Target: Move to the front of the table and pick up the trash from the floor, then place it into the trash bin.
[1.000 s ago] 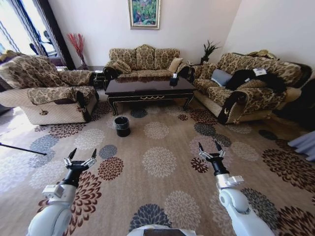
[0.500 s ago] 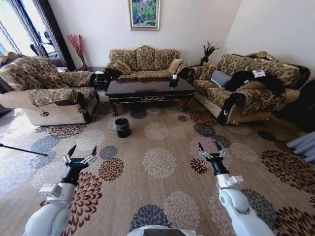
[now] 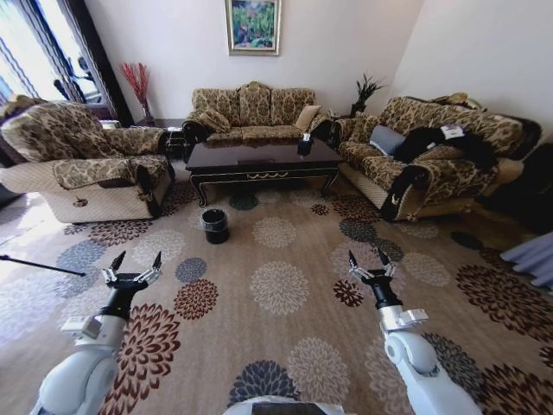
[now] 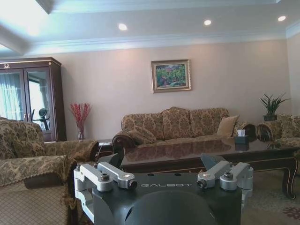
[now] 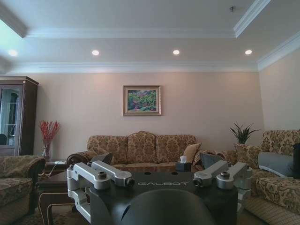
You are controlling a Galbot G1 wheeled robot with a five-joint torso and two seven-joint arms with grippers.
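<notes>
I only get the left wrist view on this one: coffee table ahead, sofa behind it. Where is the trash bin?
Observer: The head view shows the trash bin standing on the carpet just in front of the coffee table, near its left front leg, apart from it.
Operator: And the right gripper, is it carrying anything?
Observer: No. The right gripper is open and empty, held above the carpet on the robot's right, well short of the bin.
</notes>
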